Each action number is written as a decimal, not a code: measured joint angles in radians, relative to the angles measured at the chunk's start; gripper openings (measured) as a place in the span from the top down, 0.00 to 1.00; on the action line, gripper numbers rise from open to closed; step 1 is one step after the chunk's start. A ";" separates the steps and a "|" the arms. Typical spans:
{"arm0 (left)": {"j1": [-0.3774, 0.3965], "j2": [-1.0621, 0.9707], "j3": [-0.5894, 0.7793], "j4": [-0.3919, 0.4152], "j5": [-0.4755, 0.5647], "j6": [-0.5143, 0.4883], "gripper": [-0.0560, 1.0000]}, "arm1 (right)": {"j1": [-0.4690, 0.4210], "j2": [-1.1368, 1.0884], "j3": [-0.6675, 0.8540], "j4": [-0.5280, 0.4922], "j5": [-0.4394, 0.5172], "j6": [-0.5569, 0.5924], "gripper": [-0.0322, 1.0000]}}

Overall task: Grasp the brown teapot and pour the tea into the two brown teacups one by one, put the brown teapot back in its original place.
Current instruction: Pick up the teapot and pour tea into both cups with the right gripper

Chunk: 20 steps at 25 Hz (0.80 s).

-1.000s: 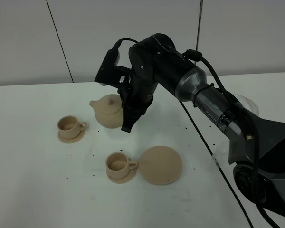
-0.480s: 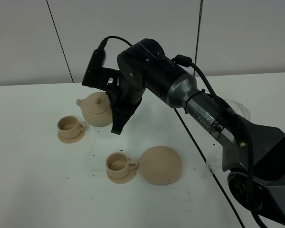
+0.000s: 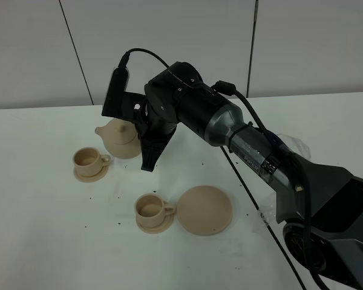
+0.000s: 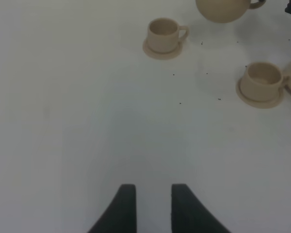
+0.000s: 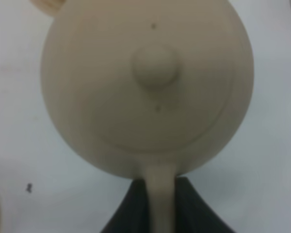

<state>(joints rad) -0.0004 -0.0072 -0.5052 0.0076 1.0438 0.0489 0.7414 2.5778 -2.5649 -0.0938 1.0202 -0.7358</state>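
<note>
Using the big flat saucer (image 3: 204, 210) as my reference point for everything here.

The brown teapot (image 5: 150, 82) is nowhere near it. It's well apart from the big saucer, out past both cups, and it looks lifted off the white table (image 3: 48, 241). The right gripper (image 5: 160, 183) has it by the loop handle: in the right wrist view the two dark fingers (image 5: 131, 208) are pinched on either side of that thin handle, with the knobbed lid facing the camera. From the high camera the pot sits pretty much upright, with its spout aimed away from the big saucer.

The near teacup (image 3: 150, 208) stands on its little saucer just beside the big saucer, handle turned toward it. I can't tell if the two saucer rims actually touch. The far teacup (image 3: 88, 159) is a good bit further from the big saucer, on its own small saucer, close under the teapot's spout side.

The left gripper (image 4: 153, 188) hovers over bare table, well apart from the big saucer, its jaws a little apart with only tabletop showing between them.

There are a few dark specks (image 3: 120, 222) scattered on the table around the big saucer and the cups.
</note>
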 joint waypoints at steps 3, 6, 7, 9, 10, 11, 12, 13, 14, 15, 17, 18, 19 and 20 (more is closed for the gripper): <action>0.000 0.000 0.000 0.000 0.000 0.000 0.71 | 0.000 0.000 0.000 -0.019 -0.009 -0.018 0.88; 0.000 0.000 0.000 0.000 0.000 0.000 0.71 | 0.000 0.000 0.000 -0.043 -0.020 -0.022 0.88; 0.000 0.000 0.000 0.000 0.000 0.000 0.71 | 0.000 0.000 0.000 -0.050 -0.024 -0.022 0.88; 0.000 0.000 0.000 0.000 0.000 0.000 0.71 | 0.000 0.000 0.000 -0.057 -0.034 -0.025 0.88; 0.000 0.000 0.000 0.000 0.000 0.000 0.71 | 0.000 0.000 0.000 -0.058 -0.043 -0.027 0.88; 0.000 0.000 0.000 0.000 0.000 0.000 0.71 | 0.001 0.000 0.000 -0.059 -0.051 -0.029 0.88; 0.000 0.000 0.000 0.000 0.000 0.000 0.71 | 0.002 0.000 0.000 -0.061 -0.057 -0.031 0.88; 0.000 0.000 0.000 0.000 0.000 0.000 0.71 | 0.005 0.000 0.000 -0.064 -0.065 -0.033 0.88; 0.000 0.000 0.000 0.000 0.000 0.000 0.71 | 0.007 0.000 0.000 -0.065 -0.075 -0.039 0.88; 0.000 0.000 0.000 0.000 0.000 0.000 0.71 | 0.012 0.000 0.000 -0.069 -0.081 -0.042 0.88; 0.000 0.000 0.000 0.000 0.000 0.000 0.71 | 0.022 0.000 0.000 -0.078 -0.091 -0.054 0.88; 0.000 0.000 0.000 0.000 0.000 0.000 0.71 | 0.027 0.000 0.000 -0.089 -0.094 -0.059 0.88; 0.000 0.000 0.000 0.000 0.000 0.000 0.71 | 0.032 0.002 0.000 -0.097 -0.099 -0.060 0.88; 0.000 0.000 0.000 0.000 0.000 0.000 0.71 | 0.035 0.006 0.000 -0.105 -0.107 -0.061 0.88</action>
<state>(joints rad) -0.0004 -0.0072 -0.5052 0.0076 1.0438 0.0489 0.7762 2.5833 -2.5649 -0.1985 0.9136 -0.7967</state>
